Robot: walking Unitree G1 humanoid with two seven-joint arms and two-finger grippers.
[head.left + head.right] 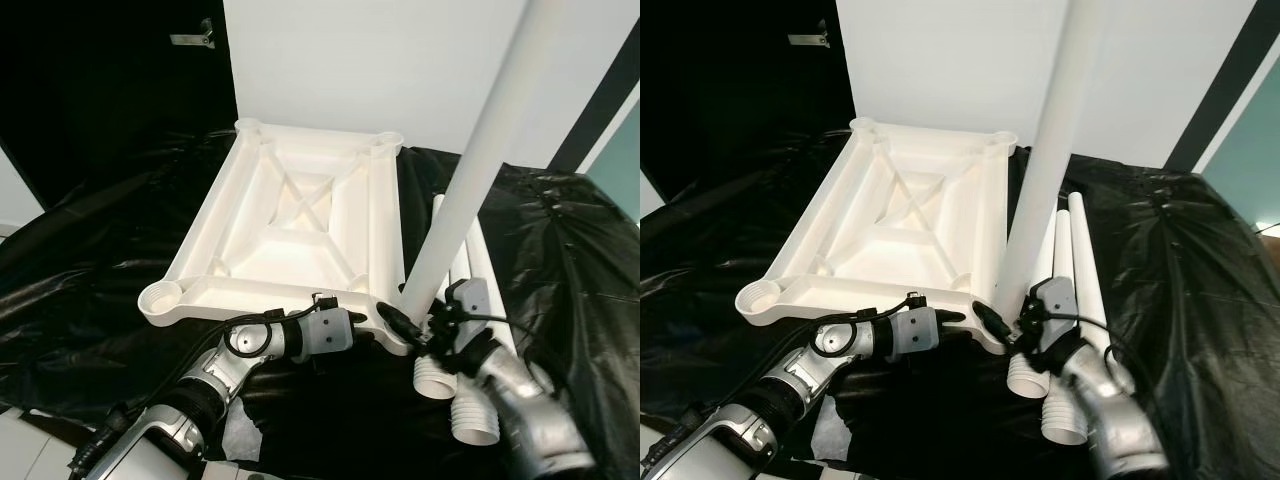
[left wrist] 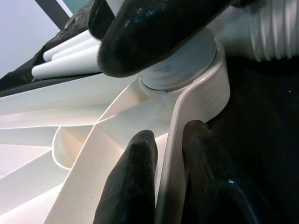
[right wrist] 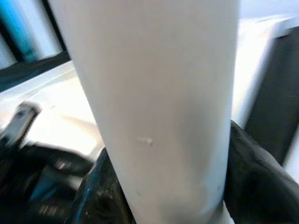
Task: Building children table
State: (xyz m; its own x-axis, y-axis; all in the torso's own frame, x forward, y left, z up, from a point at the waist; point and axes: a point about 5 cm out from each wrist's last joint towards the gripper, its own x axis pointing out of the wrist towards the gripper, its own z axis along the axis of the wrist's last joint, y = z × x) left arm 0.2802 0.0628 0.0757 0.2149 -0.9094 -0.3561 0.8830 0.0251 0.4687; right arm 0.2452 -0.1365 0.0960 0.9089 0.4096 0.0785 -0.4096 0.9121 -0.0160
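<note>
White plastic tabletop [image 1: 300, 225] upside down on black sheeting [image 1: 90, 260], ribs and four corner sockets facing up. Landmark for all places below: near-right corner socket [image 1: 400, 325] of that tabletop, the corner closest to the robot.

Step in hand, by judgement: seating the first leg. Upright leg [image 1: 470, 170] standing in that socket, slightly tilted, its threaded end at the socket mouth as seen in the left wrist view. Thread engagement not readable.

Right gripper [image 1: 425, 318] just beside the socket, fingers closed around the leg's base; right wrist view shows dark fingers on either side of the tube. Left gripper [image 2: 170, 186] at the tabletop rim next to the same socket, one finger [image 2: 128, 186] inside the rim wall, the other outside, pinching it to steady the top.

Spare legs [image 1: 475, 395] lying on the sheeting just right of the socket, threaded ends toward the robot.

Next move, by judgement: bring leg square to socket, then twist while keeping the rim clamped. Risk: cross-threading if still tilted.
</note>
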